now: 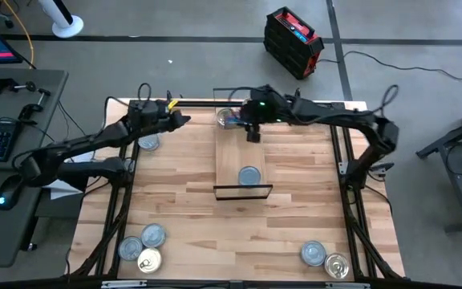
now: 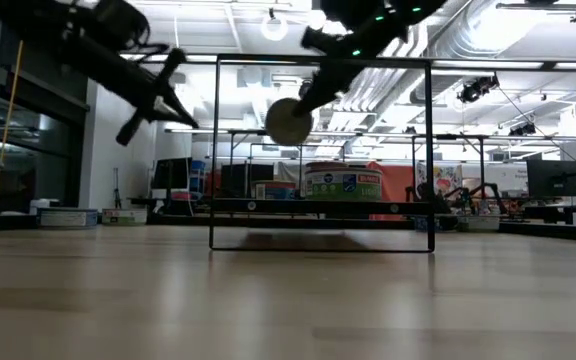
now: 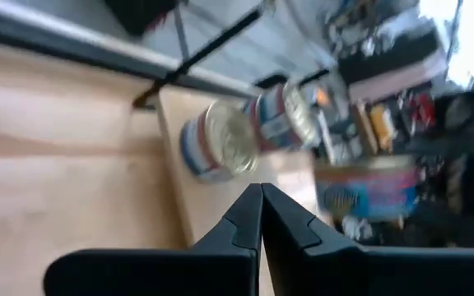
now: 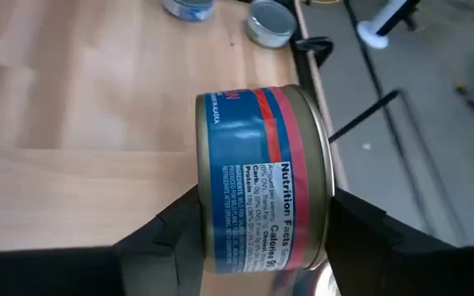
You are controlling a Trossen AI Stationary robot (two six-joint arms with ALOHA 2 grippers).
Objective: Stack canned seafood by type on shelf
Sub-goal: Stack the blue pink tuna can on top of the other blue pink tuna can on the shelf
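My right gripper (image 1: 253,134) hovers over the far end of the shelf (image 1: 233,164) and is shut on a blue-and-red-labelled tin (image 4: 257,177). In the low view that tin (image 2: 288,121) hangs on edge above the plank. A pale-topped tin (image 1: 249,176) stands on the shelf's near part, and more tins (image 1: 227,119) sit at its far end. The left wrist view shows those tins (image 3: 220,140) standing upright. My left gripper (image 1: 185,120) is shut and touches nothing, raised just left of the shelf's far end. My right gripper pinches the tin between its two fingers, one finger (image 4: 179,226) on each flat end, across the tin's height. The printed side wall (image 4: 262,205) faces the wrist camera. The tin is turned on edge and lifted clear above the shelf.
One tin (image 1: 147,143) lies under my left arm. Three tins (image 1: 143,247) cluster at the table's near left, and two tins (image 1: 325,259) sit at the near right. Black wire frames (image 2: 323,150) stand at the shelf's short ends. A desk with a keyboard stands left of the table.
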